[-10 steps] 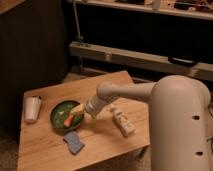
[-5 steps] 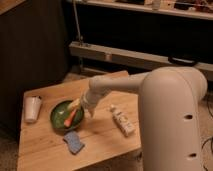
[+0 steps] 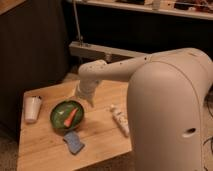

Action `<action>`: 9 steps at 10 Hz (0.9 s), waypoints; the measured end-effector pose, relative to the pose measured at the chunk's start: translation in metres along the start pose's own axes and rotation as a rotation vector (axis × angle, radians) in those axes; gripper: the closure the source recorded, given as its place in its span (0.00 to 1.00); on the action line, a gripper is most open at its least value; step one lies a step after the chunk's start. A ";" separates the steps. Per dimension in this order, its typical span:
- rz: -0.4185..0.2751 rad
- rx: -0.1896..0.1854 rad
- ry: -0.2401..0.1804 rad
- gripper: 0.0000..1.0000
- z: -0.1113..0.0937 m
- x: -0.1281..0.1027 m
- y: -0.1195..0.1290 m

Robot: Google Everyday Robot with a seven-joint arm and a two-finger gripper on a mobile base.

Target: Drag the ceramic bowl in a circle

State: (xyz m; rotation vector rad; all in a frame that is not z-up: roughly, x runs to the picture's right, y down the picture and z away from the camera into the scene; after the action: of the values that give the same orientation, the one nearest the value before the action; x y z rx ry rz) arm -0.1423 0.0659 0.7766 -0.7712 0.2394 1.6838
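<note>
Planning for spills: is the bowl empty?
Not empty: an orange piece lies inside the bowl. The pincer hangs beside the bowl's rim.

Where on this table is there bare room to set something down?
Bare wood in the front corner bordered by the white cup, ceramic bowl and blue sponge; also between sponge and white bottle. Crowded at the bowl's back rim, where the claw is.

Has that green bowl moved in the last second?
No. The bowl sits as near the white cup as before; the gripper is by its right rim.
</note>
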 end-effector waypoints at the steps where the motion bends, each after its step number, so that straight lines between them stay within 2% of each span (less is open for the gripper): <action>1: 0.002 0.021 -0.012 0.20 0.004 0.000 -0.003; 4: 0.012 0.042 -0.017 0.20 0.037 0.000 -0.023; 5: 0.013 0.040 -0.003 0.20 0.060 0.002 -0.029; 8: 0.017 0.001 0.038 0.23 0.105 0.001 -0.044; 9: 0.010 -0.009 0.046 0.31 0.115 0.001 -0.042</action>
State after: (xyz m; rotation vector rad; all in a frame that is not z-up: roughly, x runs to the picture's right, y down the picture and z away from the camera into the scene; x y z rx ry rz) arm -0.1441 0.1403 0.8734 -0.8179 0.2681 1.6790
